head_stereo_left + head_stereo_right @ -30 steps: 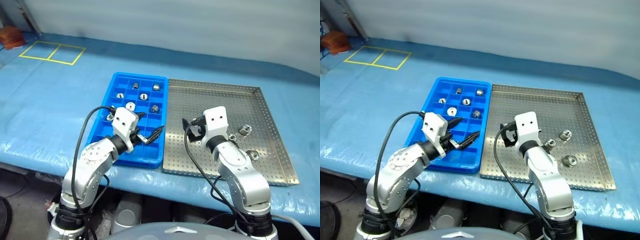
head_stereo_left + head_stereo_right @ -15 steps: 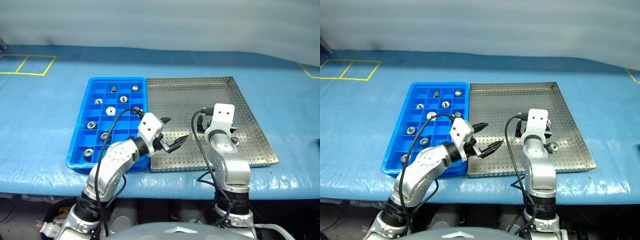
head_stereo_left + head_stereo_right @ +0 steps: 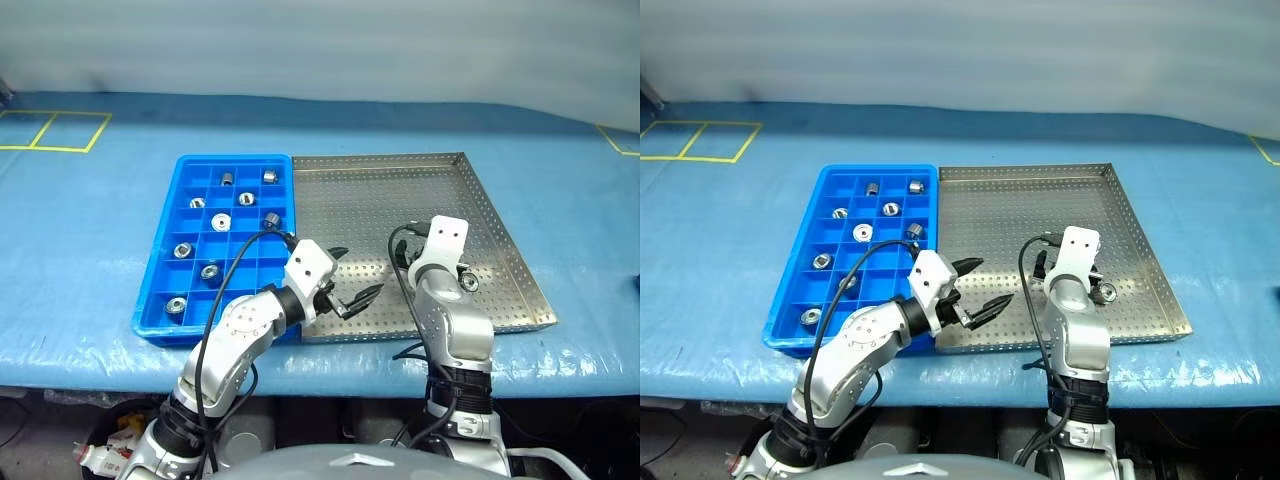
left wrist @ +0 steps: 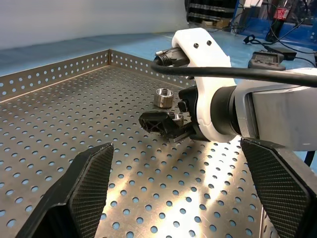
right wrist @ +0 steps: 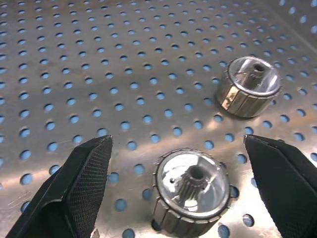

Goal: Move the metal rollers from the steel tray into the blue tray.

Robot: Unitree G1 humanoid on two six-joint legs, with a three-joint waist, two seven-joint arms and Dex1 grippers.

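Head view, trays: the blue tray [image 3: 160, 290] is set left of the steel tray [image 3: 400, 190], long edges touching or near enough, both on a blue-covered table [image 3: 90, 200].
Head view, blue tray: eight or so metal rollers [image 3: 221, 221] are seen spread over its compartments; the near-right cells are covered by the left arm.
Head view, steel tray: the far half and the left part are bare perforated sheet, so that's where the open room is; one roller [image 3: 467, 282] is seen at the near right, close to the right rim.
Head view, left gripper [image 3: 353, 277]: held over the steel tray's near-left corner, just inside the near rim, fingers spread wide with nothing between them.
Left wrist view: the right gripper [image 4: 166, 124] is seen low over the sheet, with one roller [image 4: 163, 97] just beyond it and the far rim [image 4: 59, 72] well back.
Right wrist view: the right gripper's fingers [image 5: 81, 186] are spread wide, one roller [image 5: 191, 191] lying between them and untouched, a second roller [image 5: 249, 87] farther off.
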